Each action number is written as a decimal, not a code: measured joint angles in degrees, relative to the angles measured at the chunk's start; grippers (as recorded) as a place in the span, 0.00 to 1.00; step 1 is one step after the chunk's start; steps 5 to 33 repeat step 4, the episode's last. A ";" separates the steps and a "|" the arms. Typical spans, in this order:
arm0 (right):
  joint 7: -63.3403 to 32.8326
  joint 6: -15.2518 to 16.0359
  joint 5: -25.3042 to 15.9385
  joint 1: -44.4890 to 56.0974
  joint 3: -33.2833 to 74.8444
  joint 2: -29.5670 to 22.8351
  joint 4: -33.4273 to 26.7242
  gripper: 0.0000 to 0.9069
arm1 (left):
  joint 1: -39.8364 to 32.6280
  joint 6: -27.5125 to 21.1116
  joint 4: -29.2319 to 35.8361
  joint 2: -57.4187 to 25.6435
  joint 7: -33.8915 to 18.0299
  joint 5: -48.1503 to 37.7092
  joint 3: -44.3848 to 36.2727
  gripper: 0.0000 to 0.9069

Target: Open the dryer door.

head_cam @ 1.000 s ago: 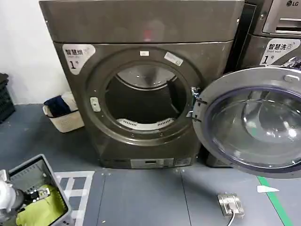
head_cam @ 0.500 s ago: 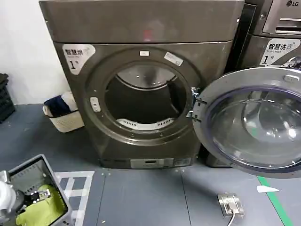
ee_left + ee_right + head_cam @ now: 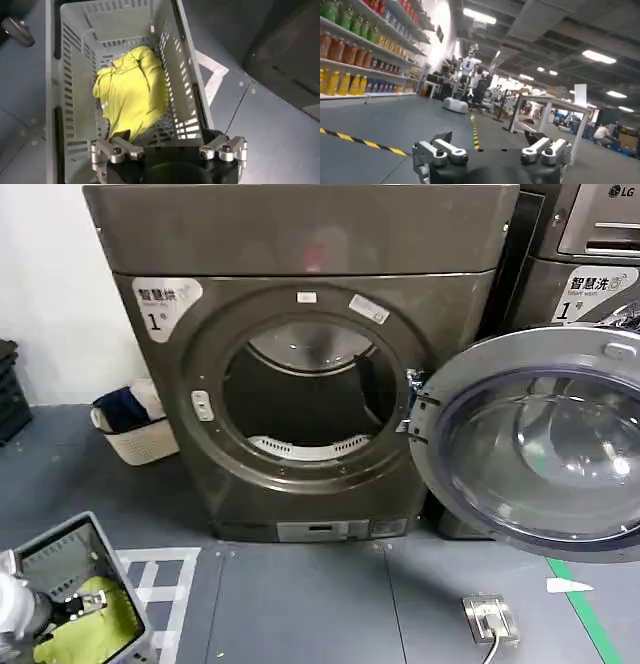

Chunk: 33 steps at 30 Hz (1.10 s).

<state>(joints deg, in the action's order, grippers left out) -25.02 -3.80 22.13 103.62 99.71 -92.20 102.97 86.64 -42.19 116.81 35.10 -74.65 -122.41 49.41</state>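
Door (image 3: 540, 444) hangs wide open off the drum; the job looks done. Left jaws (image 3: 169, 150) gape empty above a basket (image 3: 187, 75). Right jaws (image 3: 490, 150) gape too, holding nothing.

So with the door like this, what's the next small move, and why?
Probably none on the door: it already hangs swung wide to the right of the drum opening, so the task looks done. The left gripper hovers open above the basket holding a yellow cloth; I'd keep it there or ease it back. The right gripper is open, facing the room.
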 joint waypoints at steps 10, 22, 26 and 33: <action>0.03 -0.03 -0.01 0.01 -0.02 0.00 -0.04 1.00 | 0.05 0.01 -0.02 0.02 0.02 0.03 0.00 1.00; 0.03 -0.03 -0.01 0.01 -0.02 0.00 -0.04 1.00 | 0.05 0.01 -0.02 0.02 0.02 0.03 0.00 1.00; 0.03 -0.03 -0.01 0.01 -0.02 0.00 -0.04 1.00 | 0.05 0.01 -0.02 0.02 0.02 0.03 0.00 1.00; 0.03 -0.03 -0.01 0.01 -0.02 0.00 -0.04 1.00 | 0.05 0.01 -0.02 0.02 0.02 0.03 0.00 1.00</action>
